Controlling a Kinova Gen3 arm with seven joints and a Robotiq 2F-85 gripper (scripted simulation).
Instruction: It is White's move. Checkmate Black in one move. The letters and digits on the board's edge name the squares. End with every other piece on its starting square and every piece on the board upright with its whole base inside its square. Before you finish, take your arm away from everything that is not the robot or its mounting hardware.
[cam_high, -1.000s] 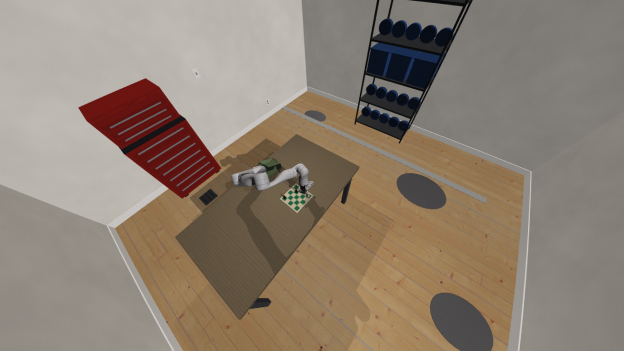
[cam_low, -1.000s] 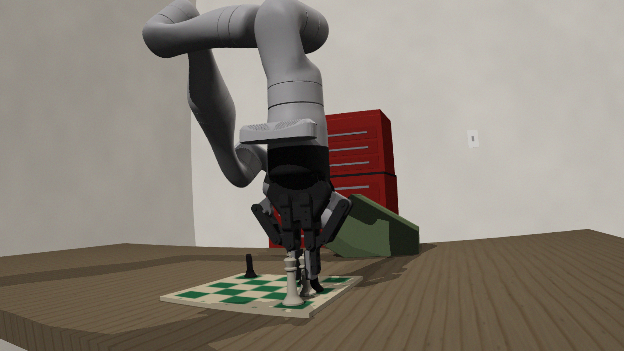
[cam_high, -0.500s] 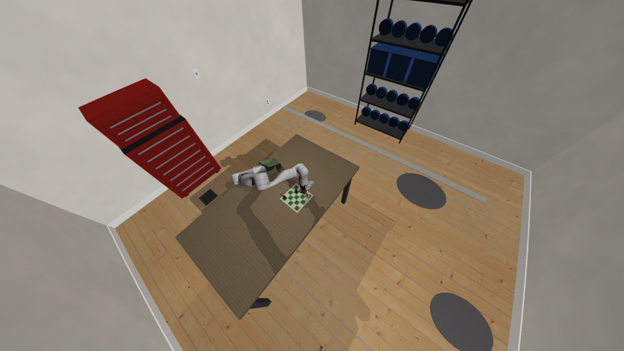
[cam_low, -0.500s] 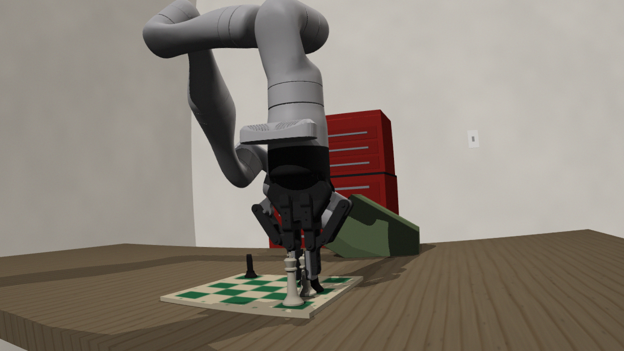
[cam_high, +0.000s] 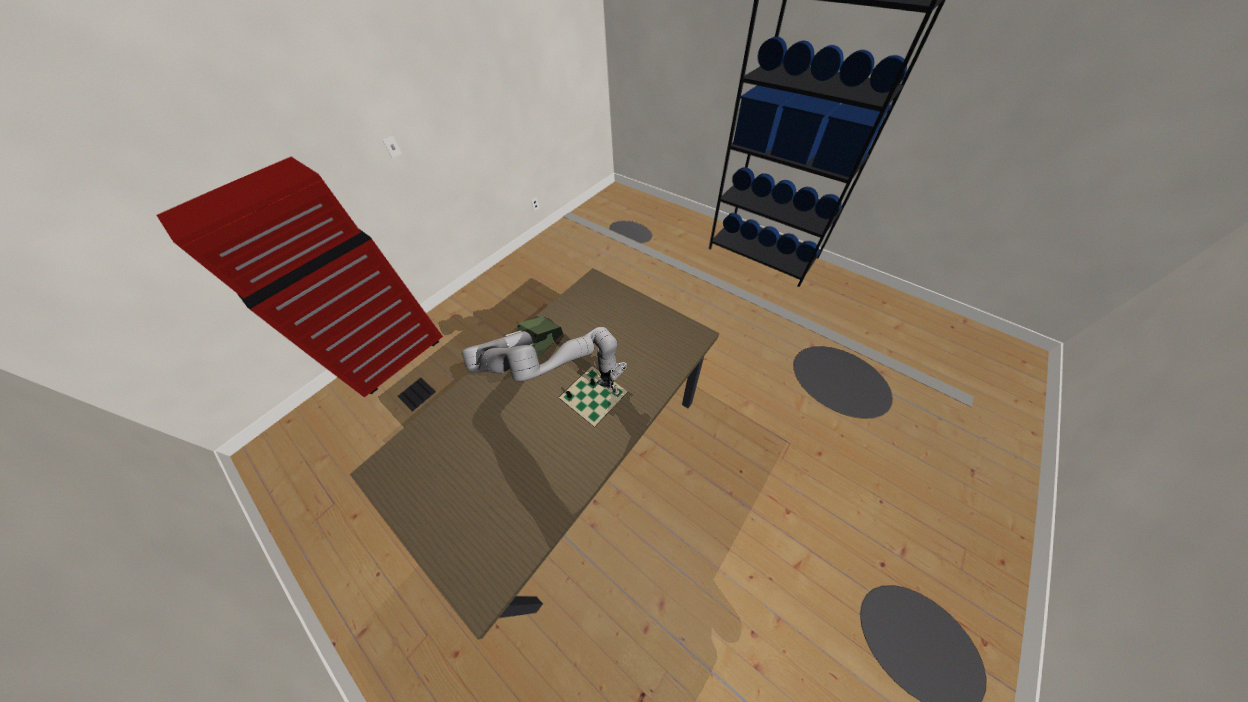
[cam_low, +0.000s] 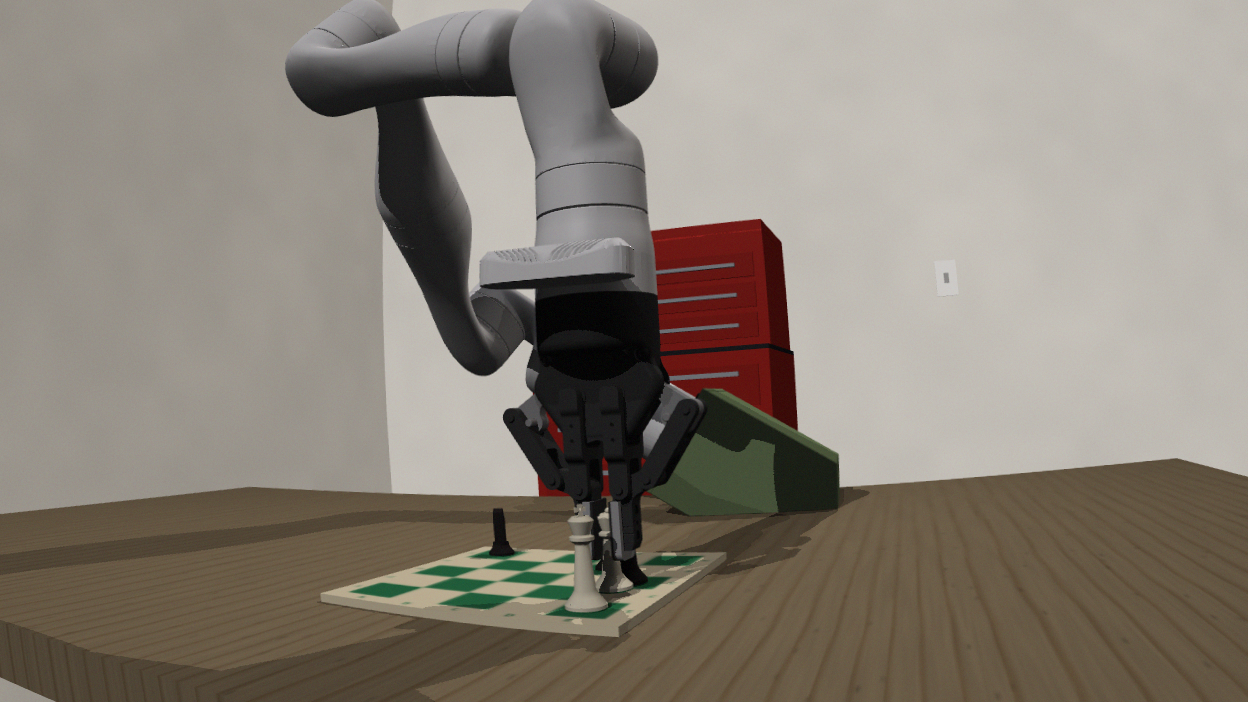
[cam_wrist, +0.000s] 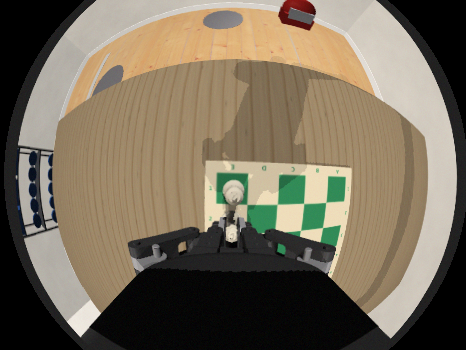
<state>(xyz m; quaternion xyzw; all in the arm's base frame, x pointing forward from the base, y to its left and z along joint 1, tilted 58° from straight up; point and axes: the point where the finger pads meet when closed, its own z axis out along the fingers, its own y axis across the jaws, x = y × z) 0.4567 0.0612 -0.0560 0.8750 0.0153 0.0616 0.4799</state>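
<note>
A small green-and-cream chessboard (cam_high: 589, 406) (cam_low: 392, 592) (cam_wrist: 320, 190) lies on the wooden table (cam_high: 453, 471) (cam_low: 960, 567). My gripper (cam_high: 609, 376) (cam_low: 608, 534) (cam_wrist: 231, 225) points straight down over the board's right part and is shut on a slim white piece (cam_low: 614, 578) (cam_wrist: 231, 228), whose base is at board level. A tall white king (cam_low: 583, 560) (cam_wrist: 232, 191) stands upright just in front of it. A black piece (cam_low: 636, 576) is mostly hidden behind my fingers. Another black piece (cam_low: 499, 532) stands at the board's far left.
The arm's green base block (cam_low: 759, 462) (cam_high: 539, 330) sits behind the board. A red tool cabinet (cam_low: 724, 288) (cam_high: 296, 270) stands by the wall. A black shelf (cam_high: 811, 130) with blue items is across the room.
</note>
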